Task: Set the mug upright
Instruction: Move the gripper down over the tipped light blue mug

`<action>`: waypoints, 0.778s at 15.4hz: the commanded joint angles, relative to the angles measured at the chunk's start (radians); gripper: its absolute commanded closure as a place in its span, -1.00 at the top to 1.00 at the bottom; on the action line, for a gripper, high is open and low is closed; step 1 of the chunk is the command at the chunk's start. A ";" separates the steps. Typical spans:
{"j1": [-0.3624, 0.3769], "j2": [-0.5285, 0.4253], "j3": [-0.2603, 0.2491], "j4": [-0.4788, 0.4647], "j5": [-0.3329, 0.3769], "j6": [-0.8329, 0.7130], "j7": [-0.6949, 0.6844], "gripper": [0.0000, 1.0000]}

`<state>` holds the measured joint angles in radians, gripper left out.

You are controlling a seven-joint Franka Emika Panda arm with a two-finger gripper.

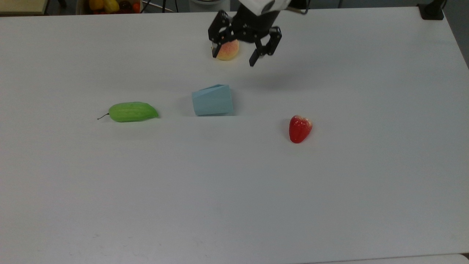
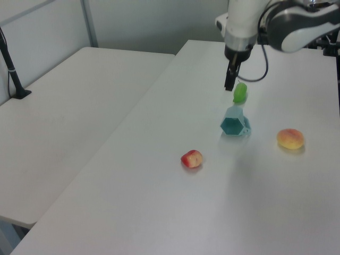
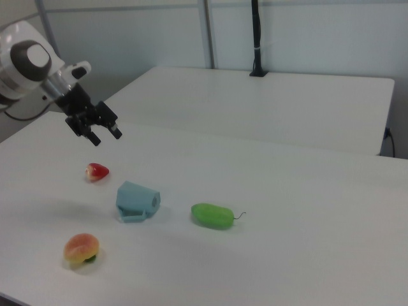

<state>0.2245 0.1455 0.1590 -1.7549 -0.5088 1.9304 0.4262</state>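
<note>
Mug [image 1: 212,100] lies tipped on its side, nothing yet done.
Gripper [image 1: 234,55] hangs in the air above the table [image 1: 234,190], fingers spread and empty; approach, grasp and righting all remain.

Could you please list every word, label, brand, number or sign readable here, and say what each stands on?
None: no text can be read in any of the three views.
The mug, lying on its side, is plain pale blue.
The peach, green fruit and red fruit bear no stickers.
The gripper, the arm and the white table show no legible marking.
</note>
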 commanded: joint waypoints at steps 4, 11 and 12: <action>0.006 0.094 0.027 -0.084 -0.194 0.070 0.229 1.00; 0.002 0.157 0.028 -0.130 -0.244 0.073 0.241 1.00; -0.002 0.161 0.028 -0.135 -0.258 0.072 0.240 1.00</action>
<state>0.2273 0.3116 0.1855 -1.8511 -0.7222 1.9803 0.6403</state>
